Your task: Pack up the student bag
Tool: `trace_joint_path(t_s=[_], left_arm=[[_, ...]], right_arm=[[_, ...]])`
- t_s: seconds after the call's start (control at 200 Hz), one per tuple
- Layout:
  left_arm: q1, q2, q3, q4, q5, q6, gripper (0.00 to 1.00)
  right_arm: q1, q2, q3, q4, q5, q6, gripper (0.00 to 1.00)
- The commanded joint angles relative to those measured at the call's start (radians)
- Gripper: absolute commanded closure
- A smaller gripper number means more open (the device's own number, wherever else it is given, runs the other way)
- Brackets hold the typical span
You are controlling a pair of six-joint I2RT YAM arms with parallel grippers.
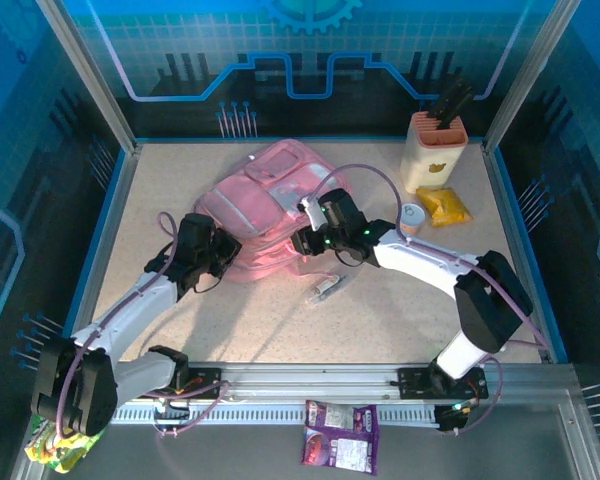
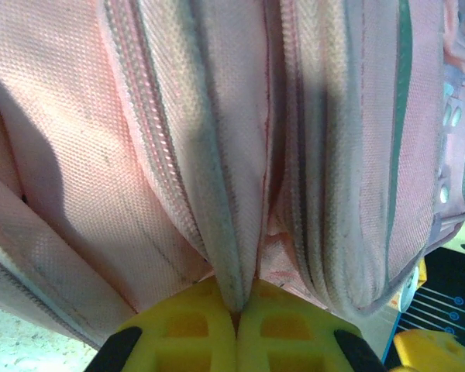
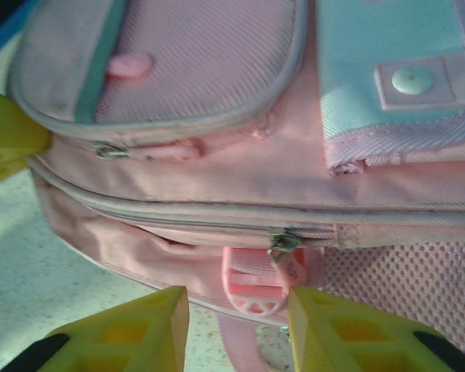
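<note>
Ahead of my left gripper (image 2: 238, 314) the student bag (image 2: 217, 155) overruns every frame edge but the bottom. Just this side of my right gripper (image 1: 302, 241) I see a pale object (image 1: 323, 290), too small to name.

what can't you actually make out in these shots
- Inside the backpack: hidden by its own fabric, every view.
- Small pale object on the table, top view: too small to identify.
- Purple packet, top view: print too small to read.
- Backpack's near edge, top view: covered by the left gripper and right gripper.
</note>
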Motion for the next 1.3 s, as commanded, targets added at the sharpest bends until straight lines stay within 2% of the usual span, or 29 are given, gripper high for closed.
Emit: trace_joint_path(t_s=[0.0,0.085,0.215,0.36,0.52,0.925,1.106,1.231,1.291], left_arm=[[0.013,-0.046,0.043,-0.028,-0.003,0.054,0.95],[0.011,-0.056,0.051,-0.053,-0.003,0.064,0.92],[0.008,-0.074,0.040,-0.056,-0.011,0.063,0.93],[0.008,-0.063,0.041,-0.049,-0.011,0.065,0.99],[0.008,-0.049,0.048,-0.037,-0.006,0.063,1.00],[0.008,-0.035,0.065,-0.054,-0.017,0.076,1.00],[0.009,-0.029,0.067,-0.058,-0.021,0.088,1.00],[0.010,-0.017,0.081,-0.063,-0.022,0.098,1.00],[0.010,-0.010,0.087,-0.057,-0.013,0.103,1.00]], right_arm=[[-0.020,-0.024,0.025,-0.041,-0.076,0.020,0.56],[-0.026,-0.003,0.055,-0.054,-0.132,0.012,0.56],[-0.027,0.031,0.067,-0.032,-0.177,0.002,0.56],[-0.013,0.092,0.087,-0.097,-0.044,-0.026,0.57],[0.015,0.139,0.100,-0.111,0.048,-0.062,0.56],[-0.010,0.221,0.192,-0.132,0.189,-0.036,0.58],[-0.069,0.177,0.152,-0.123,0.169,-0.004,0.63],[-0.076,0.143,0.131,-0.132,0.167,-0.016,0.63],[-0.074,0.132,0.129,-0.136,0.125,-0.027,0.64]])
